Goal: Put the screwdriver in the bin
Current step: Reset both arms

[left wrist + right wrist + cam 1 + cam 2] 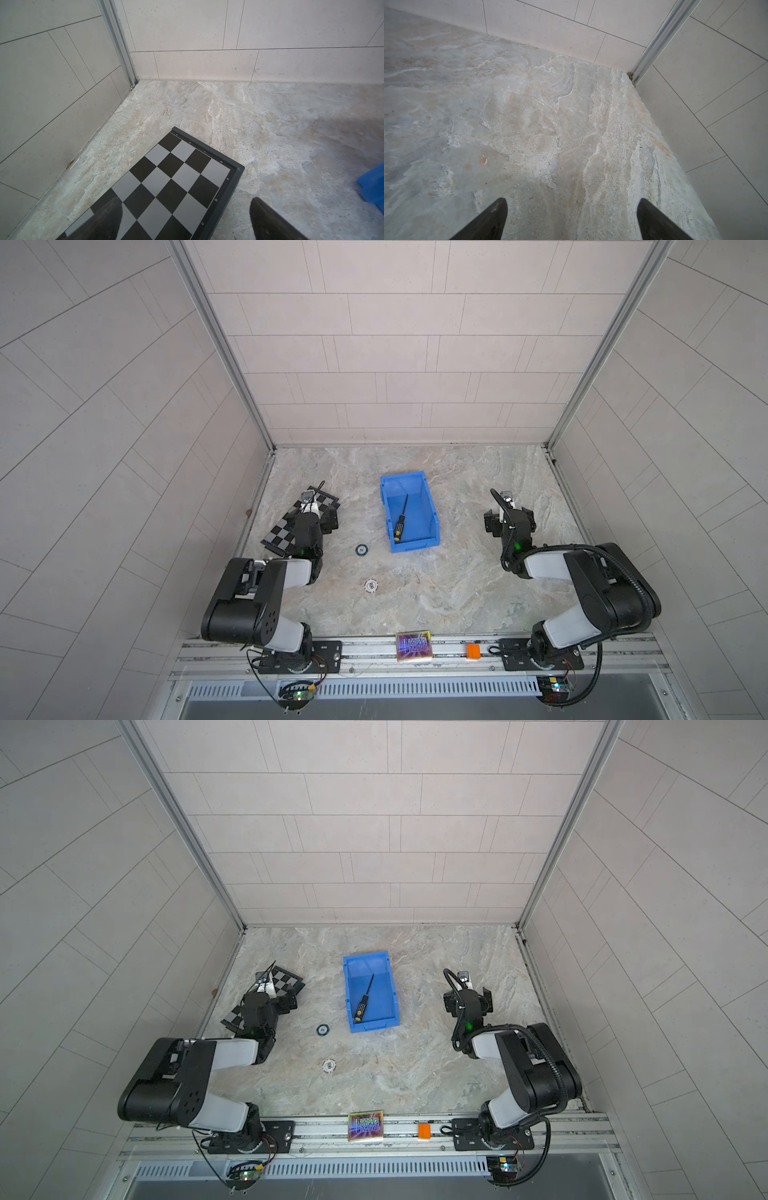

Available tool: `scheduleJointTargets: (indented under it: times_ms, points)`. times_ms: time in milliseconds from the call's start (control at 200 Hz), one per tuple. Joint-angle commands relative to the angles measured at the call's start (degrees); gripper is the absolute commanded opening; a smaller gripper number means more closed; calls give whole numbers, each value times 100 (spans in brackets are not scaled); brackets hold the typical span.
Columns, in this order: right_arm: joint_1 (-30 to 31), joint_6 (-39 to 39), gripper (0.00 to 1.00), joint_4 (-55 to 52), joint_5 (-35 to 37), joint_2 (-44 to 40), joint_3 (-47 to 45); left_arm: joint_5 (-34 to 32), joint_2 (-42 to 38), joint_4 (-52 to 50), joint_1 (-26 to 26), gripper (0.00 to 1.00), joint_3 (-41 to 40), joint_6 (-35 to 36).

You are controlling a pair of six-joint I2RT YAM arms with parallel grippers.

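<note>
The marbled grey-beige bench (415,597) is enclosed by pale tiled walls (415,344). The blue bin (431,510) stands mid-bench, and the screwdriver (401,519) lies on its floor. Left of the bin, the left gripper (186,201) hangs wide open and empty over a chessboard (176,176). Right of the bin, the right gripper (572,200) gapes empty above bare bench.
</note>
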Motion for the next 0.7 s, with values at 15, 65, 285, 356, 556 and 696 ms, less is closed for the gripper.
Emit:
scheduleJointTargets:
  times_ms: [15, 65, 285, 356, 556, 696]
  points:
    - [-457, 319, 99, 893, -899, 357, -189, 111, 64, 120, -25, 100, 117, 91]
    - [-491, 329, 99, 436, -986, 254, -34, 122, 81, 97, -25, 100, 141, 97]
    - [-492, 331, 99, 705, -922, 318, -138, 131, 70, 99, -25, 100, 130, 93]
    - [-488, 359, 99, 956, -672, 331, -235, 131, 66, 112, -25, 100, 122, 94]
    - [-478, 462, 99, 1256, -361, 333, -393, 70, -16, 220, -122, 100, 43, 155]
    - [-474, 326, 99, 786, -746, 338, -140, 68, -11, 222, -124, 99, 43, 159]
